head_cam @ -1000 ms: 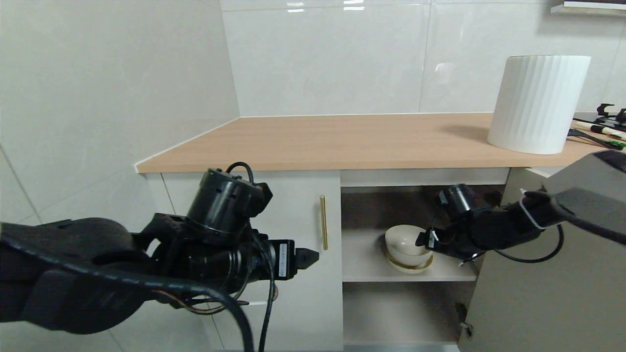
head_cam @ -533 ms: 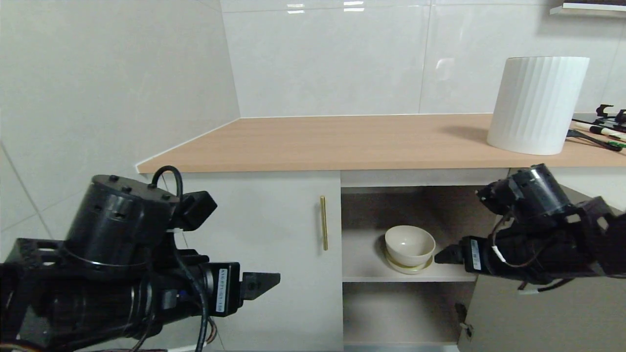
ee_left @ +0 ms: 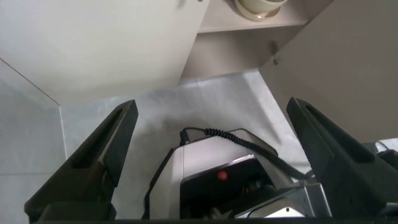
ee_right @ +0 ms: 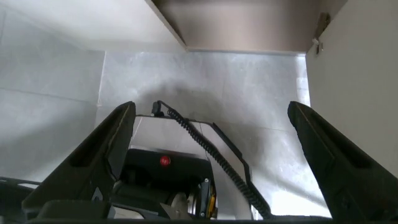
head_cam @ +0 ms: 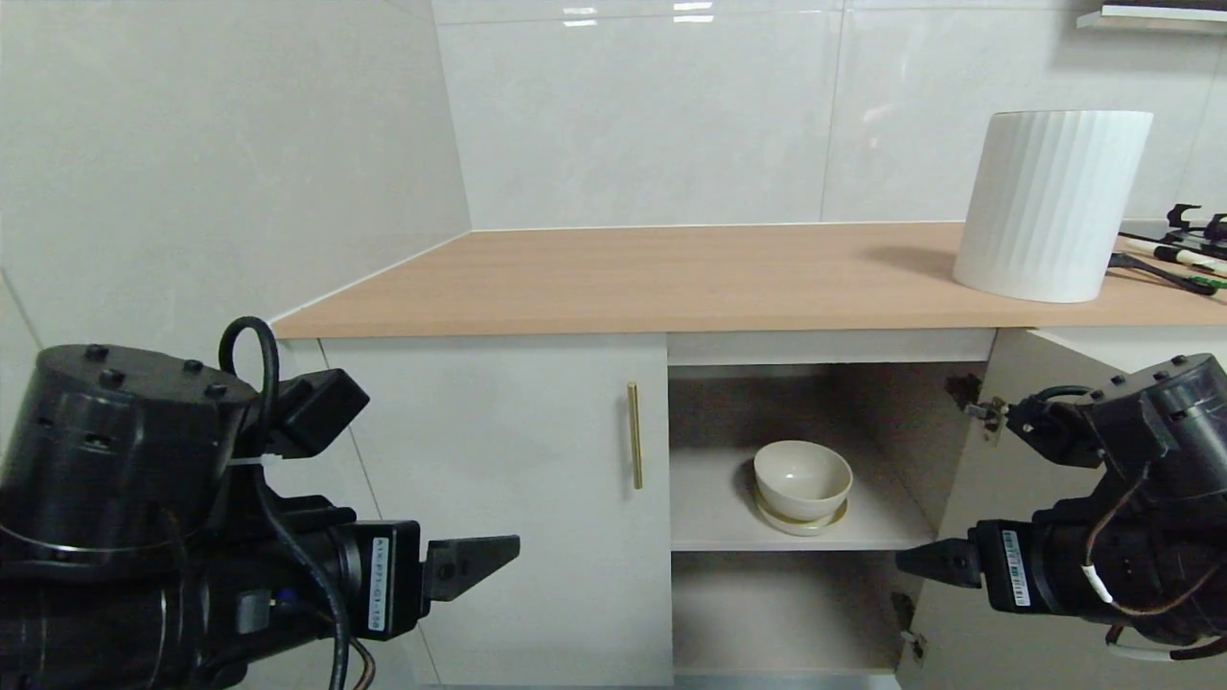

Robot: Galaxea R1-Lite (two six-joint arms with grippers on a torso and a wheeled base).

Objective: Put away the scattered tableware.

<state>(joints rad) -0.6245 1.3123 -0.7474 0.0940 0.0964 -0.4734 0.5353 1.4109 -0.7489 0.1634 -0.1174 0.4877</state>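
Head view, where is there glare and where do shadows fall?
Head view: glare streaks on the top wall tiles; the white canister throws a soft shadow leftward on the counter; the cabinet recess above the bowl is dim. Left wrist view: the floor is softly lit.
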